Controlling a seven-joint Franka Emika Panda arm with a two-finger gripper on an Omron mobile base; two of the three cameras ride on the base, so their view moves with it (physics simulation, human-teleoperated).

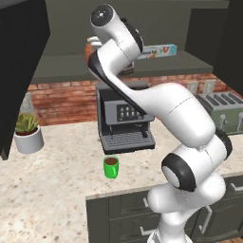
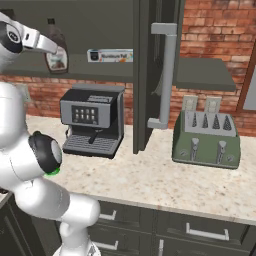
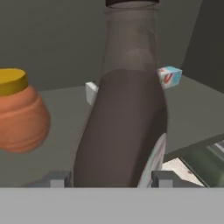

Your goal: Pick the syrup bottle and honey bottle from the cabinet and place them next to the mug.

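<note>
2 tool fingers (image 3: pixel 162 178) flank syrup bottle (image 3: pixel 124 127) w/ honey bottle (image 3: pixel 19 116) beside.

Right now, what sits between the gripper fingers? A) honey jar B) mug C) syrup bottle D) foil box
C: in the hand view the syrup bottle stands between the two fingertips of the gripper, on the cabinet shelf; the honey jar sits off to one side.
</note>
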